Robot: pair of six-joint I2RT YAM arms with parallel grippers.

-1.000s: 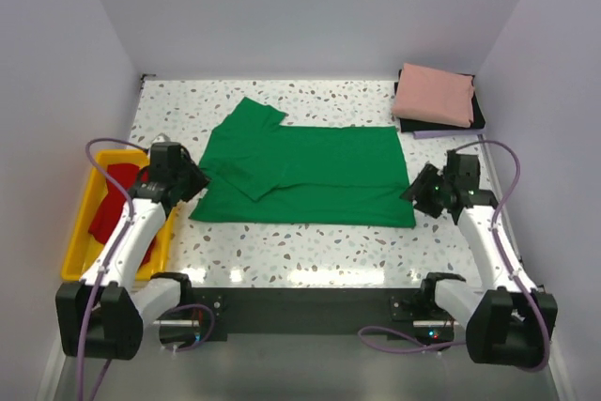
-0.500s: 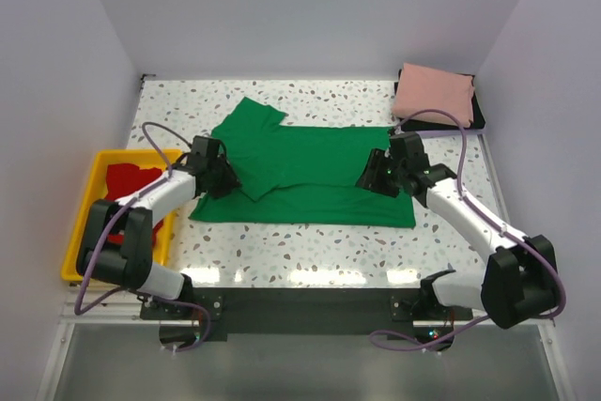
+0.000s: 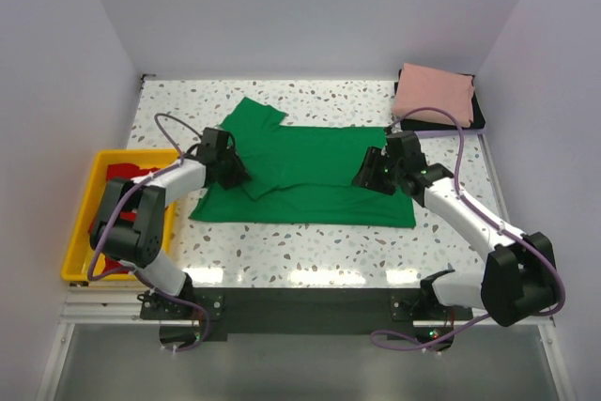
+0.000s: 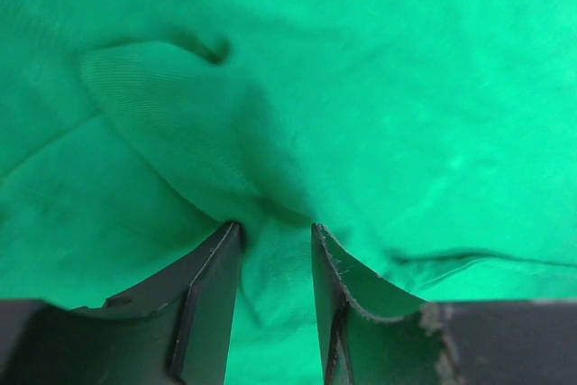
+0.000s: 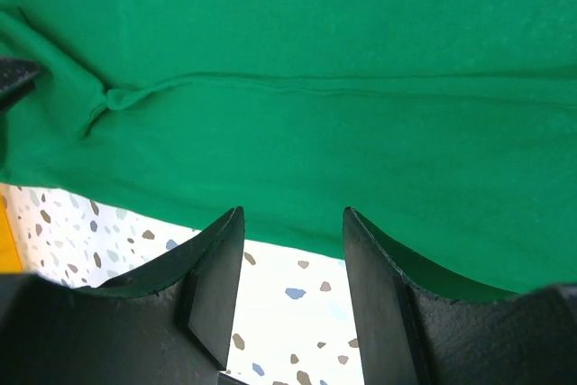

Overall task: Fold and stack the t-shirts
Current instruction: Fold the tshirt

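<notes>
Left wrist: your left hand [image 4: 274,227] is closing on a pucker of the green shirt [image 4: 379,87] to fold it; your right hand [image 5: 291,214] is hovering, narrowly parted, at its hem.

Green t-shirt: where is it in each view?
Top external: green t-shirt spread mid-table.
Left wrist: green t-shirt fills the frame, bunched at the left tool.
Right wrist: green t-shirt across the upper frame.
Shared landmark: speckled table, top and right wrist only.
</notes>
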